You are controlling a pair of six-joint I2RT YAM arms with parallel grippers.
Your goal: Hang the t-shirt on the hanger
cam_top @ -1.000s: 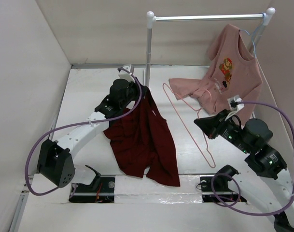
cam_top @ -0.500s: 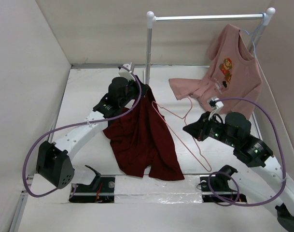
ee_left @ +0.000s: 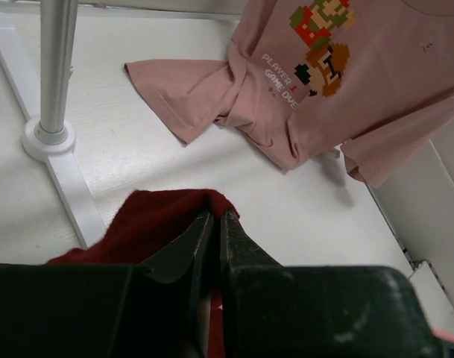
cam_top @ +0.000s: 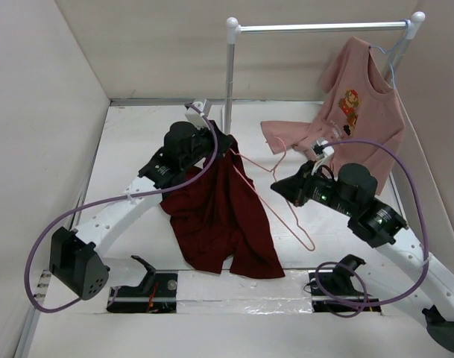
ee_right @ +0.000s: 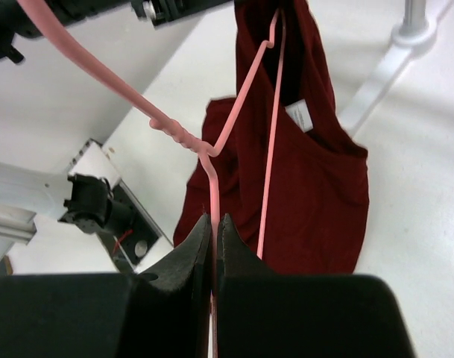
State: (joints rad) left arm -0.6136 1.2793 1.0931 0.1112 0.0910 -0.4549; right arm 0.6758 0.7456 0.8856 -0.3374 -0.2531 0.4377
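Note:
The maroon t-shirt (cam_top: 219, 216) hangs from my left gripper (cam_top: 225, 145), which is shut on its collar edge and holds it above the table; its hem lies bunched near the front edge. In the left wrist view the cloth (ee_left: 152, 220) is folded over the shut left gripper (ee_left: 215, 215). My right gripper (cam_top: 275, 185) is shut on the thin pink wire hanger (cam_top: 309, 246) just below its hook. In the right wrist view the right gripper (ee_right: 214, 220) clamps the hanger (ee_right: 212, 179), whose far corner reaches the t-shirt's neck opening (ee_right: 309, 186).
A metal clothes rack (cam_top: 229, 74) stands behind the left gripper, its white base (ee_left: 51, 138) close by. A pink printed t-shirt (cam_top: 361, 104) hangs from the rail on a pale hanger. The shirt's lower part drapes down toward the table. Walls enclose the left, back and right.
My right gripper has carried the hanger left and down, bringing its far corner to the t-shirt's collar. The left gripper has kept hold of the t-shirt and shifted only slightly.

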